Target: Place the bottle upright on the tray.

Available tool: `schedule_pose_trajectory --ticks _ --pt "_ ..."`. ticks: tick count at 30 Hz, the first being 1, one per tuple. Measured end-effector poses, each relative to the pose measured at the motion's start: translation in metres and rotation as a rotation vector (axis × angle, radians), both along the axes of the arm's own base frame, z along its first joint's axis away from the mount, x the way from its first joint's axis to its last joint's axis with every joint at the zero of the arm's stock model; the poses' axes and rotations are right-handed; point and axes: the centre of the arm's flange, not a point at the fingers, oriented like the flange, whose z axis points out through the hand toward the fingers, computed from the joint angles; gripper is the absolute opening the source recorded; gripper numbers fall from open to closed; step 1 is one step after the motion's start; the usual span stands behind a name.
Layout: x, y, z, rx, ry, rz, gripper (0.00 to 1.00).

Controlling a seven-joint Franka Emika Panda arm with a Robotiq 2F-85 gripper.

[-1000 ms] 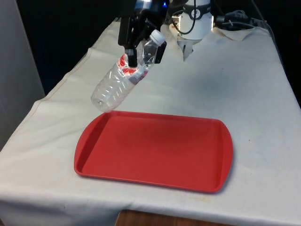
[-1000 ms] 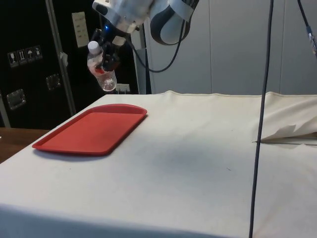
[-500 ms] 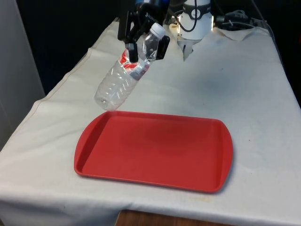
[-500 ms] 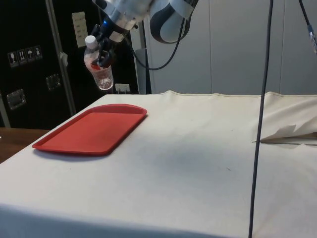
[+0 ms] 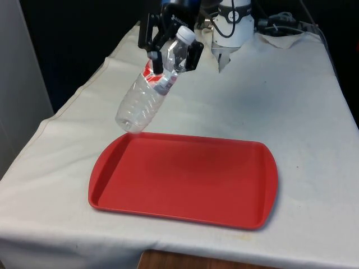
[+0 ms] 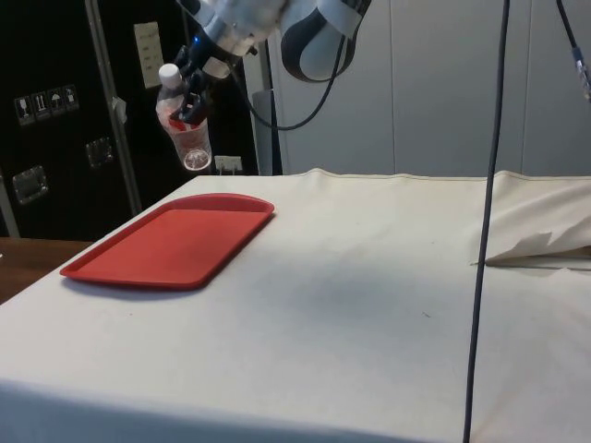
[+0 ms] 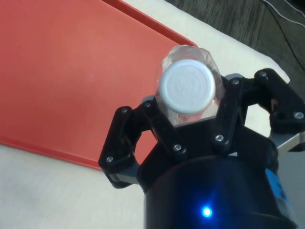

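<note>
A clear plastic bottle [image 5: 147, 95] with a white cap and a red label hangs in the air, tilted, its cap up and its base down toward the front view's left. My gripper [image 5: 171, 55] is shut on its upper part, just under the cap. The bottle's base hovers over the far left edge of the red tray [image 5: 185, 179], which lies flat on the white cloth. In the side view the bottle [image 6: 183, 120] sits well above the tray [image 6: 171, 245], held by the gripper [image 6: 192, 100]. The wrist view looks down on the white cap [image 7: 187, 86] between the fingers [image 7: 159, 126], with the tray [image 7: 71, 71] below.
White cloth covers the table [image 5: 291, 112], with rumpled folds at the far end near the robot's base. A dark cable [image 6: 485, 221] hangs down in the side view's foreground. The table's near edge lies just past the tray.
The bottle has tipped closer to upright and risen slightly in the gripper's hold. Its base has swung a little toward the tray's far left edge.
</note>
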Motion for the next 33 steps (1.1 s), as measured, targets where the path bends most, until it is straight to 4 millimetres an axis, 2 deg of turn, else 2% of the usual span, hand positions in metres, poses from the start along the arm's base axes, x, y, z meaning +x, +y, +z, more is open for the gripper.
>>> schedule_pose_trajectory --ticks 33 --pt "0.002 -0.005 -0.011 0.176 -0.027 -0.153 0.13"
